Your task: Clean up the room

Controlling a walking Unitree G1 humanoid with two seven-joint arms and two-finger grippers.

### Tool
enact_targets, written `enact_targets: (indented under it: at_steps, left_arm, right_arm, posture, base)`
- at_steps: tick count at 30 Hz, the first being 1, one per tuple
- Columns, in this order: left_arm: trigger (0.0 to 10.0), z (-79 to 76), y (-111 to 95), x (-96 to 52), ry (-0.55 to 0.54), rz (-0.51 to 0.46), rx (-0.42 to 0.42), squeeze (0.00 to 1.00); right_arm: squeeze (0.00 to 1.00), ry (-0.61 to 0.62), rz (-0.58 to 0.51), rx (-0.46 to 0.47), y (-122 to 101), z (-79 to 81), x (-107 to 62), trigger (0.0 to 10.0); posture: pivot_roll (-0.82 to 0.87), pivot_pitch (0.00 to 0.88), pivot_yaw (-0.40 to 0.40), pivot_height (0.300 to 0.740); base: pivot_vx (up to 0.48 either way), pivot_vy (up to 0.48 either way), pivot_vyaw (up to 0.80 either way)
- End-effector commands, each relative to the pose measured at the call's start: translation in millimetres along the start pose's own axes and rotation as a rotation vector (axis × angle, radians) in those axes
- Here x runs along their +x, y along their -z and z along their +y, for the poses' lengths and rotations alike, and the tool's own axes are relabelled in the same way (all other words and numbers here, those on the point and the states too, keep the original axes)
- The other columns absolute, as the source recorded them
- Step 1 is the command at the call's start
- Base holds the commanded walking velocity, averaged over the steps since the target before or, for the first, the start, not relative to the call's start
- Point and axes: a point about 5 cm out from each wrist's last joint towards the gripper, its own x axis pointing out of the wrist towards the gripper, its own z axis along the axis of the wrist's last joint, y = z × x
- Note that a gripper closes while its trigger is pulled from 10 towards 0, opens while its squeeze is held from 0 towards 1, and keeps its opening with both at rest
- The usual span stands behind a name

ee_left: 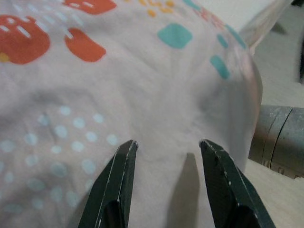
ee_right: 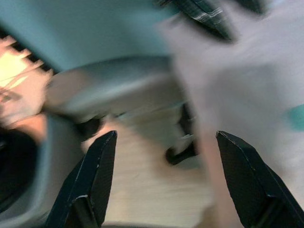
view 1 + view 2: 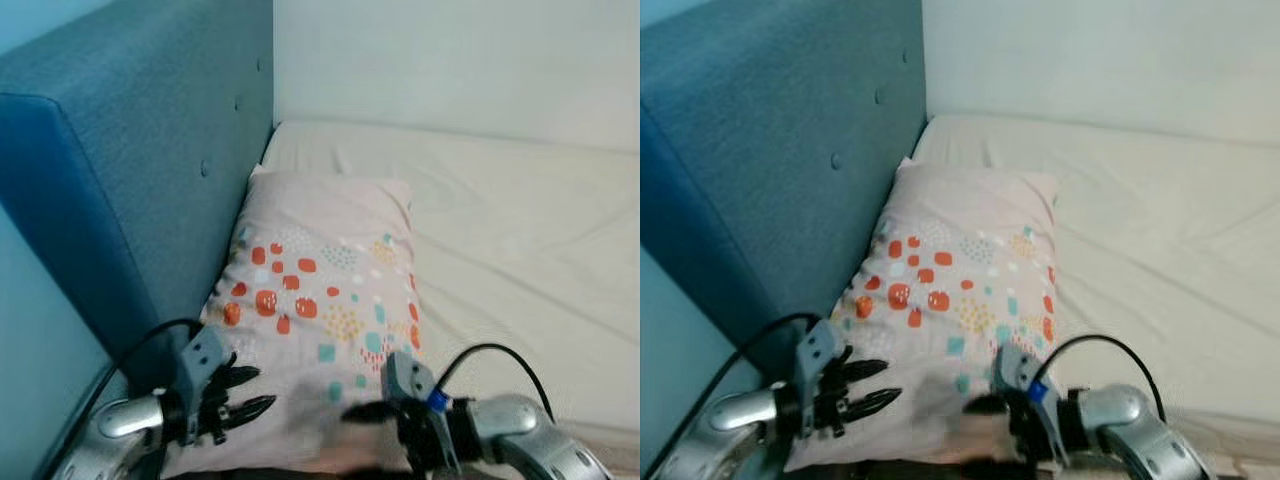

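At the bed's [image 3: 520, 240] headboard edge, both end effectors — left [image 3: 240, 395], right [image 3: 365, 410] — gape empty beside the pillow [image 3: 320, 300], which could slide off.

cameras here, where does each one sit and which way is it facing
Left eye view: on the head, looking down at the pale pink pillow with orange and teal spots beside the blue padded headboard; both silver arms, left gripper, right gripper.
Right eye view: same scene, slightly offset.
Left wrist view: along its open black fingers, close over the pillow.
Right wrist view: blurred, between open fingers.
Shared: the pillow.
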Motion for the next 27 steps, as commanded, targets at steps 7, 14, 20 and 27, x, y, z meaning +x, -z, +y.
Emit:
enact_targets:
  at_steps: [7, 14, 20, 27]
  left_arm:
    - [10.0, 8.0, 9, -13.9, -0.049, 0.051, 0.026, 0.0]
    - [10.0, 17.7, 11, -17.1, -0.117, 0.037, 0.005, 0.0]
    - [10.0, 19.8, 7, -15.0, -0.122, 0.013, -0.006, 0.0]
    - [10.0, 14.0, 5, -9.8, -0.042, 0.013, -0.006, 0.0]
  right_arm:
    - [0.0, -0.044, 0.145, 0.007, 20, 6.0, 6.1, 0.0]
    - [0.0, -0.017, 0.278, -0.061, 37, 3.0, 11.2, 0.0]
    - [0.0, 0.148, 0.352, -0.2, 48, -17.4, 26.3, 0.0]
    - [0.0, 0.283, 0.306, -0.332, 47, -40.7, 63.9, 0.0]
  posture:
    - [0.03, 0.109, -0.088, 0.583]
    - [0.03, 0.11, -0.084, 0.583]
    - [0.02, 0.111, -0.08, 0.583]
    - [0.02, 0.107, -0.065, 0.583]
  base:
    - [0.0, 0.0, 0.0]
    - [0.0, 0.0, 0.0]
    - [0.0, 0.0, 0.0]
    - [0.0, 0.0, 0.0]
